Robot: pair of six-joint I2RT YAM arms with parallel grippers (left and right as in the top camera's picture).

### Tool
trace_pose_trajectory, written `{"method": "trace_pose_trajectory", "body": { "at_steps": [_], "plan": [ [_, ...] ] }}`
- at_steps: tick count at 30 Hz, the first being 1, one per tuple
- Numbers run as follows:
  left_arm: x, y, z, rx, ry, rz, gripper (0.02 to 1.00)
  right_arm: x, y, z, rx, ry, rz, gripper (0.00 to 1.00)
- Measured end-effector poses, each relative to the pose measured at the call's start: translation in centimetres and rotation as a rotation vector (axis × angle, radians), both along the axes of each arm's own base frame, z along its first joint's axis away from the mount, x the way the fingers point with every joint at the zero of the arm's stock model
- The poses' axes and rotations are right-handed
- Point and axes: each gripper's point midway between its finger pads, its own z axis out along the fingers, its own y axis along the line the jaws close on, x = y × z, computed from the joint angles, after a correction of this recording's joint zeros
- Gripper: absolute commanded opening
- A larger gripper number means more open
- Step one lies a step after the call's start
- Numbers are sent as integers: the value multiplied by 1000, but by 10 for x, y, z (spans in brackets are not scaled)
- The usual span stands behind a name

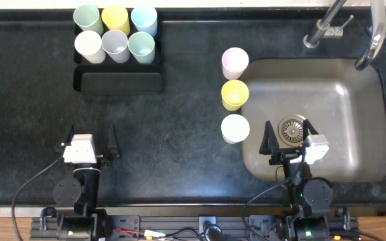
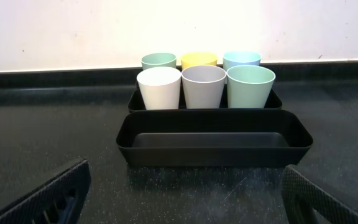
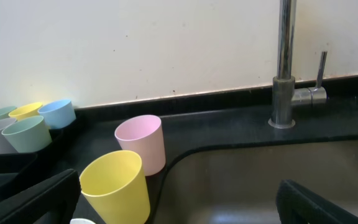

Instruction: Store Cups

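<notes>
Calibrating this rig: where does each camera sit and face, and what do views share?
Top view: overhead, looking down on black speckled worktop and steel sink; left gripper and right gripper show.
Left wrist view: on left arm, faces empty black plastic tray; own fingers show.
Right wrist view: on right arm, faces pink plastic cup, sink; own fingers show.
Shared: all show stored pastel plastic cups.

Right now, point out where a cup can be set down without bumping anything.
Free: the front tray, bare inside; the counter between the trays and the three loose cups; the sink basin. Crowded: the back tray, full with six cups, and the sink's rim where the loose cups stand.
</notes>
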Motion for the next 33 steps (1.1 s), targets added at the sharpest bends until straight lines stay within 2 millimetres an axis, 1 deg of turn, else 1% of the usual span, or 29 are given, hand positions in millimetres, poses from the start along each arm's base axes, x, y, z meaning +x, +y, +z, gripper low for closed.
{"method": "trace_pose_trajectory", "body": {
  "at_steps": [5, 33],
  "plan": [
    [0, -5, 0, 0, 0, -22, 998, 0, 0, 0, 0, 0, 0, 998],
    [0, -5, 0, 0, 0, -21, 1000, 0, 0, 0, 0, 0, 0, 998]
  ]
}}
